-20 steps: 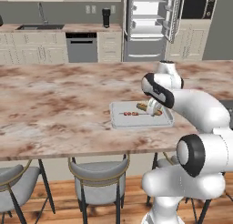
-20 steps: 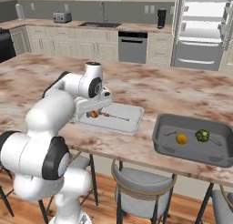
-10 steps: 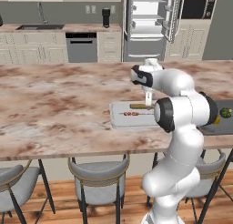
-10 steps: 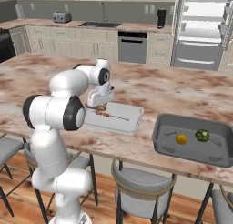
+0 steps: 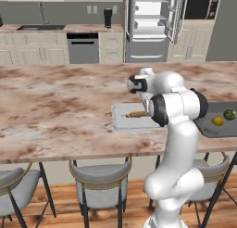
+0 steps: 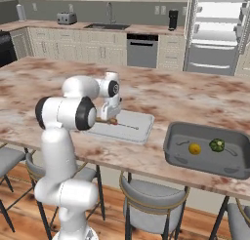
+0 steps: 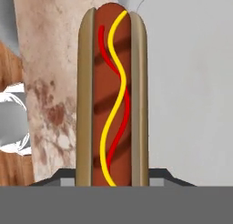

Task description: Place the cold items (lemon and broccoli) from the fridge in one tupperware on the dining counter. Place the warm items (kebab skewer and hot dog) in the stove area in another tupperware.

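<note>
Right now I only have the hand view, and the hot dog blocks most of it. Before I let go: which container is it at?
Observer: The hot dog is at the pale tray on the counter; I cannot tell whether it rests on it.
Operator: What about the other container?
Observer: The dark tray further right holds the lemon and the broccoli, apart from each other.

arm now folded upright over the light tupperware, hot dog low above it
</note>
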